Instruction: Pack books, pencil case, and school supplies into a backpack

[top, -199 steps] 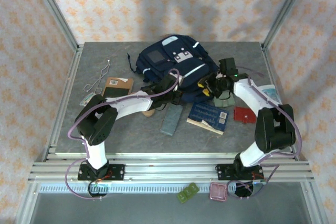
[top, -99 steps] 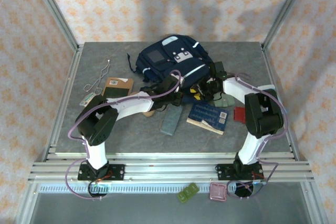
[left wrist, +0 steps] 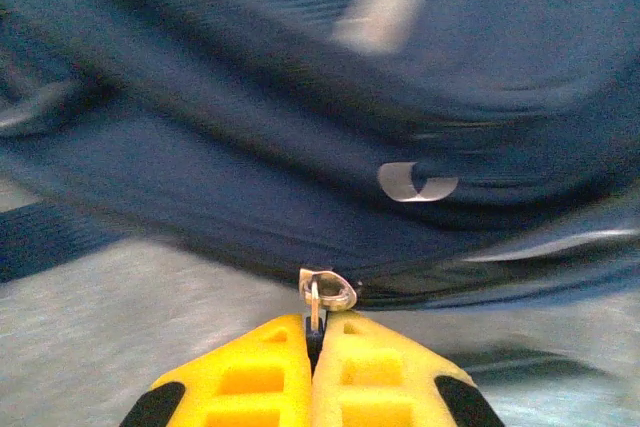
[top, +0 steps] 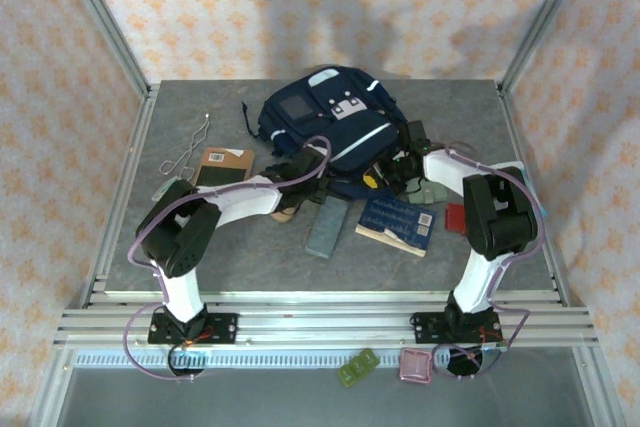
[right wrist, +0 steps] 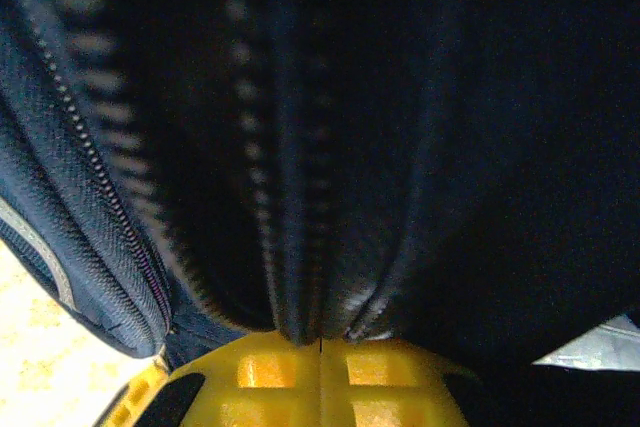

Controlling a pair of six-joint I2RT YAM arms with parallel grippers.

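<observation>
The navy backpack [top: 330, 125] lies at the back centre of the table. My left gripper [top: 308, 175] is at its near left edge. In the left wrist view its yellow fingers [left wrist: 250, 377] are shut on the dark tab of the metal zipper pull [left wrist: 327, 291]. My right gripper [top: 383, 173] is at the near right edge, shut on a fold of backpack fabric [right wrist: 310, 247] beside the zipper teeth. A dark blue book [top: 397, 224] and a brown book [top: 222, 167] lie flat. A grey-blue flat case [top: 326, 231], a tan case [top: 285, 213] and a grey-green piece [top: 427, 192] lie nearby.
A bent wire [top: 188, 153] lies at the left and a red item [top: 462, 219] beside the right arm. A pale packet [top: 515, 175] sits by the right edge. Metal posts frame the table's corners. Green [top: 357, 367] and pink [top: 415, 365] pieces lie below the near rail.
My right arm moved slightly left and down at the backpack and its gripper closed on the fabric. The left gripper shifted slightly left, still holding the zipper pull.
</observation>
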